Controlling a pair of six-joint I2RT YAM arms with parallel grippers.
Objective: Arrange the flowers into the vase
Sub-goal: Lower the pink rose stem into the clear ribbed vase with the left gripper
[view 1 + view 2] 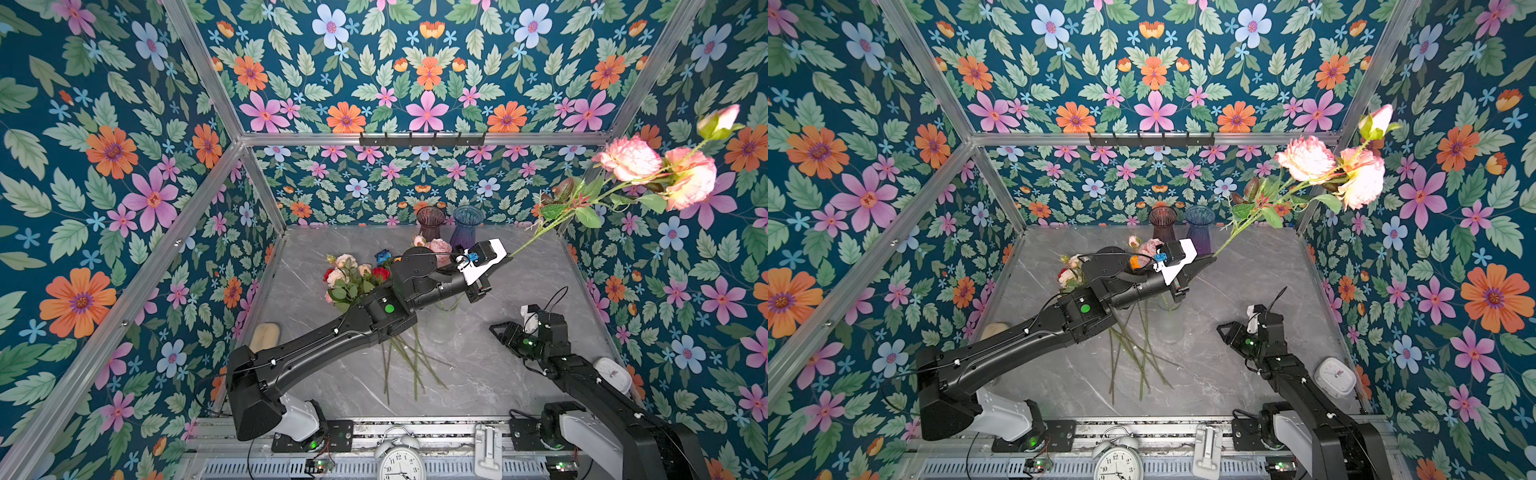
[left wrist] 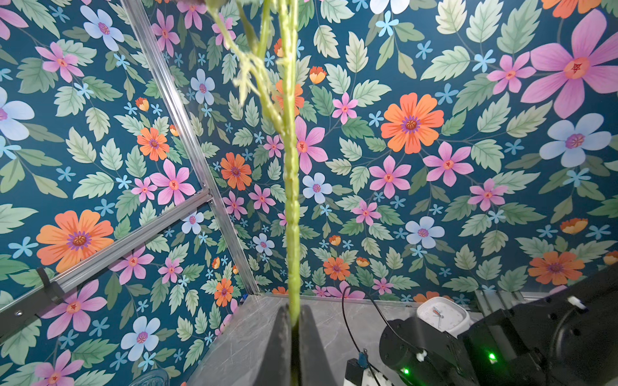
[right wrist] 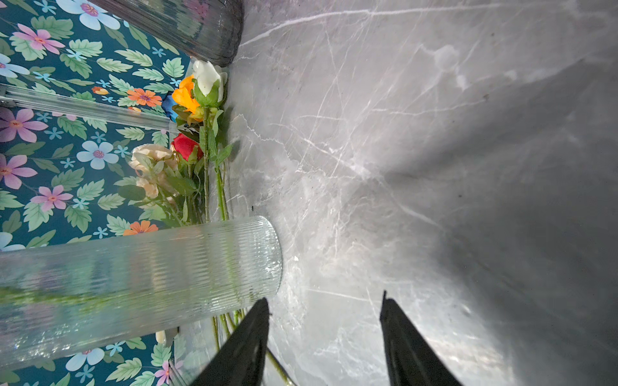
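Observation:
My left gripper (image 1: 509, 255) (image 1: 1212, 258) (image 2: 294, 315) is shut on the green stem (image 2: 290, 187) of a spray of pale pink ruffled flowers (image 1: 631, 160) (image 1: 1308, 160). It holds the spray high, slanting up toward the right wall. The other flowers (image 1: 353, 278) (image 1: 1069, 272) (image 3: 187, 147) lie in a pile on the grey table, partly hidden under the left arm. A clear ribbed glass vase (image 3: 150, 274) stands next to their stems. My right gripper (image 1: 496, 330) (image 1: 1223, 330) (image 3: 322, 297) is open and empty, low over the table beside that vase's base.
A brownish vase (image 1: 431, 220) and a blue vase (image 1: 467, 224) stand at the back wall. An alarm clock (image 1: 401, 461) sits at the front rail and a white clock (image 1: 611, 374) by the right arm. A wooden oval piece (image 1: 264, 336) lies at the left edge.

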